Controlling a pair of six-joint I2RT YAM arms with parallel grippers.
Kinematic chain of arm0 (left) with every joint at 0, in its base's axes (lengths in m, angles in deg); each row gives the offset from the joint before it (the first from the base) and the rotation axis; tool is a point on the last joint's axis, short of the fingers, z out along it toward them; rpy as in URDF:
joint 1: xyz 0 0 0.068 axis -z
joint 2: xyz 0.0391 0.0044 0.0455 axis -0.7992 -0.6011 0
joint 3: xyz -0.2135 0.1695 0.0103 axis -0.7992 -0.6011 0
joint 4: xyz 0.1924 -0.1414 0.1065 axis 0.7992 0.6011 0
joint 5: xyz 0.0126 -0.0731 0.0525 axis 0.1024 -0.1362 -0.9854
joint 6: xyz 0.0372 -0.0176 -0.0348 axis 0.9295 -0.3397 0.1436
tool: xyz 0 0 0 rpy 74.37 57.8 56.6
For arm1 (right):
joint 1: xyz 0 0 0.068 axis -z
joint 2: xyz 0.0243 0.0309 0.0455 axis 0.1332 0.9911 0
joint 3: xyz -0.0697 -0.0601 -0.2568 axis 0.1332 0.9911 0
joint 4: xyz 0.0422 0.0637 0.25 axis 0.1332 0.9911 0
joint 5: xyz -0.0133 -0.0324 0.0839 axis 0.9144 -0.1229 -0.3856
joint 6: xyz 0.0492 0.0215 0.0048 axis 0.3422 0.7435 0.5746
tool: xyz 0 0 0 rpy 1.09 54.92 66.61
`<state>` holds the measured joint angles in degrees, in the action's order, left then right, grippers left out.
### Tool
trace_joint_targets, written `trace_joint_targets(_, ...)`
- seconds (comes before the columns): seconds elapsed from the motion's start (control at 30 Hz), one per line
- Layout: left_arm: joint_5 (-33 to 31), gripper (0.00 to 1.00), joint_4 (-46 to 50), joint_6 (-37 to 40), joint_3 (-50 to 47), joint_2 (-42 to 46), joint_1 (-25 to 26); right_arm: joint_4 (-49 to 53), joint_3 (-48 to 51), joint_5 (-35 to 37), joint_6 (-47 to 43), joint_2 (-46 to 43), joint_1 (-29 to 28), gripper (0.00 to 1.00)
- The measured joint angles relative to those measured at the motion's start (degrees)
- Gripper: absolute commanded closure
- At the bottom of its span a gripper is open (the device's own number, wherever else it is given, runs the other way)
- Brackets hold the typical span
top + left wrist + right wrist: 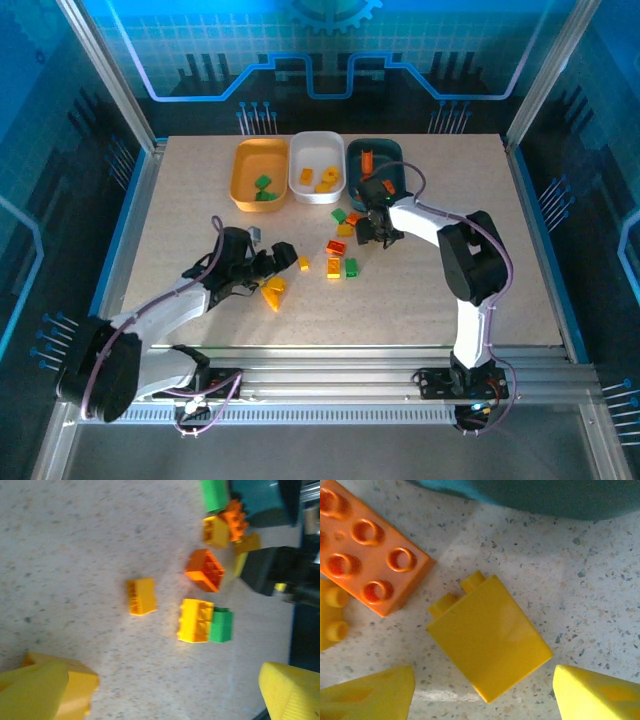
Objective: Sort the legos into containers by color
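Jaws spread wide on the right gripper [482, 695], a smooth yellow brick [487, 635] on its side between them, on the desk [580, 580] near the teal tray [545, 495]. An orange brick [367, 545] runs off-frame. The left gripper [162, 692] gapes too, over blurred scattered legos [197, 620].

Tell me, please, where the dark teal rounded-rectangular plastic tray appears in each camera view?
Top external: the dark teal tray is in the upper middle, slightly right of centre.
Left wrist: it fills the top right corner.
Right wrist: it runs along the top edge.
Shared landmark: the studded orange brick lying near it.
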<state>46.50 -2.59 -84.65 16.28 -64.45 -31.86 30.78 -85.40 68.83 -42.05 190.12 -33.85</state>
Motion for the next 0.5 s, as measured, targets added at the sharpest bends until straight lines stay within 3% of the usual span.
trace_joint_targets(0.3,1.6,0.01,-0.2,0.2,0.1,2.1,0.0,3.4,-6.6,3.4,-5.9,3.5,-1.6,0.32)
trace_joint_targets(0.4,1.6,0.01,-0.1,0.2,0.1,2.1,-0.1,3.4,-6.7,3.5,-7.8,4.2,-1.5,0.38)
trace_joint_targets(0.5,1.6,0.01,0.2,0.2,0.1,2.1,-0.2,3.4,-6.7,3.4,-9.4,4.3,-1.5,0.51)
